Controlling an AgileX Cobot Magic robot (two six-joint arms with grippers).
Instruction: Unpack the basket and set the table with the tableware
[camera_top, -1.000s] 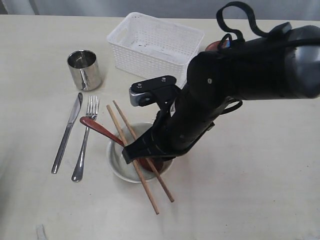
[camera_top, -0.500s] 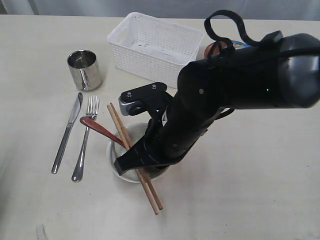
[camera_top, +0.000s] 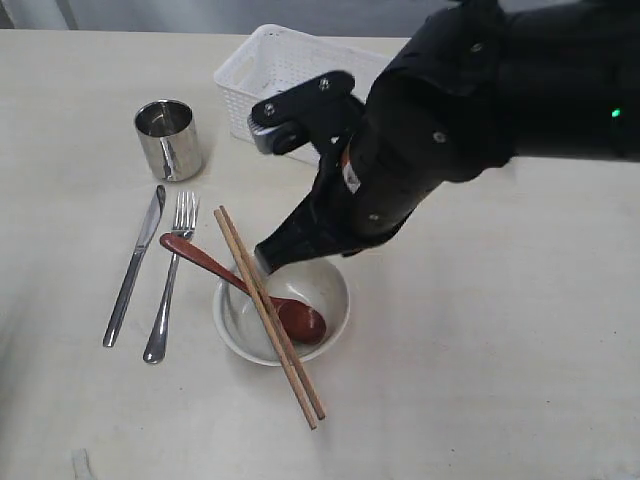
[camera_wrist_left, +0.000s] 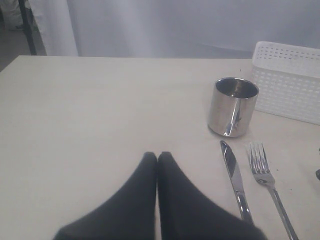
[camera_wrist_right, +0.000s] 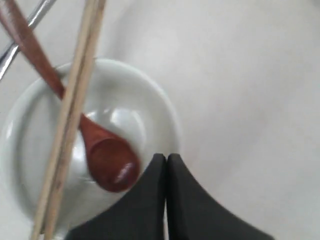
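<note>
Two wooden chopsticks (camera_top: 268, 315) are lying side by side across the pale bowl (camera_top: 337, 288), which is also holding the reddish-brown spoon (camera_top: 300, 320). The right hand (camera_top: 266, 258) is hovering just over the bowl's rim, its fingers pressed together and gripping nothing. The left hand (camera_wrist_left: 157, 157) is likewise sitting pinched together and empty over the table (camera_wrist_left: 75, 110), near the knife (camera_wrist_left: 234, 175), fork (camera_wrist_left: 265, 180) and steel cup (camera_wrist_left: 232, 107). The white basket (camera_top: 265, 70) is standing just behind the cup.

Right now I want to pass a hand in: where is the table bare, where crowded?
In the exterior view, bare: table right of the bowl; also left of the knife and cup. Crowded: fork, spoon and chopsticks cluster from knife to bowl.
</note>
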